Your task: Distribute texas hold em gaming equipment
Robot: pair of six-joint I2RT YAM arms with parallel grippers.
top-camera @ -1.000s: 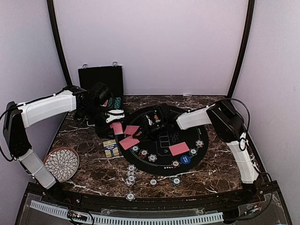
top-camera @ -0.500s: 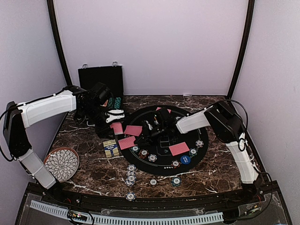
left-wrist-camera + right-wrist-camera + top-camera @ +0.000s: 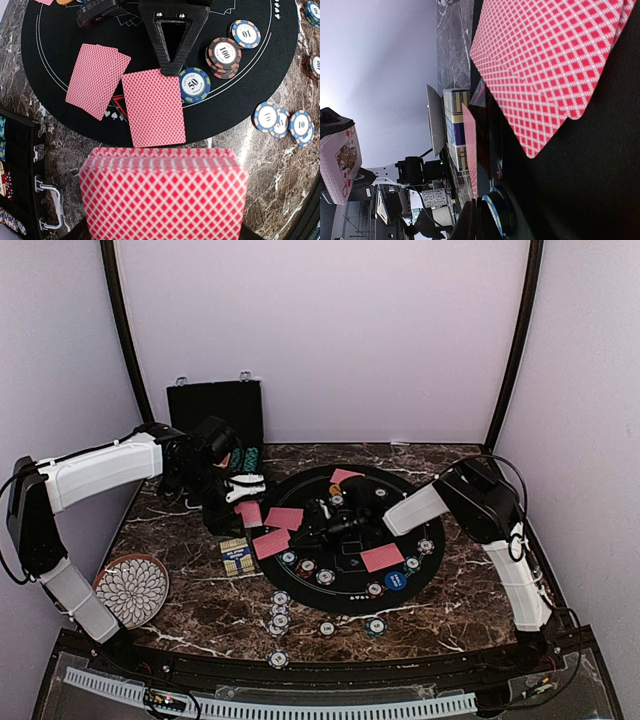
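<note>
Right hand (image 3: pixel 322 525) is low at the mat's left part w/ jaws shut on the edge of a red-backed card afaict; a new red-backed card (image 3: pixel 345 477) now lies at the felt mat's (image 3: pixel 430 562) far edge. Left hand (image 3: pixel 238 490) stays clamped on the deck (image 3: pixel 165 197) near the tabletop's left side, so dealing's prob ongoing.

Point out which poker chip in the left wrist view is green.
The 50 chip, lying alone beside the face-down card; it is green-edged, while the stacked 100 chips are black and the others blue.

left gripper (image 3: pixel 240 487) clamped and raised on its bent arm; right gripper (image 3: pixel 322 521) closed, reaching low.
</note>
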